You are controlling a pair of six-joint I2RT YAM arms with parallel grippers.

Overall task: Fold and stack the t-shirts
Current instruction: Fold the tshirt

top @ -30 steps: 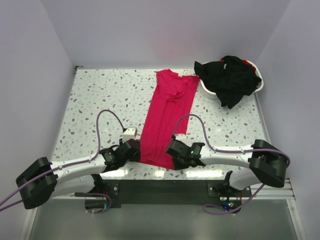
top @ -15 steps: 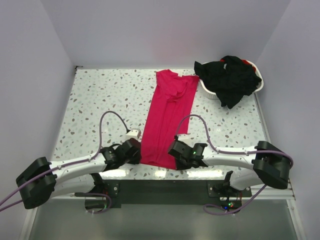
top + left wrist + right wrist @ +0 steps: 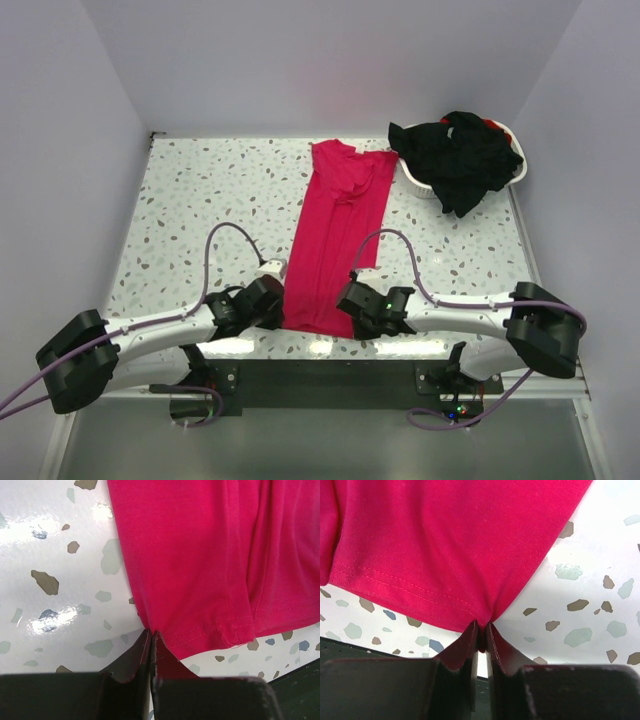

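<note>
Seen between fingers [image 3: 131, 664], t-shirt [image 3: 190, 555] hem corners.

You've got a white speckled table [image 3: 200, 200] with grey and brown flecks, glossy enough to throw glare near the front edge; a white plastic basket [image 3: 519, 168] sits in its far right corner; plain pale lavender walls [image 3: 330, 60] box it in on three sides.
</note>
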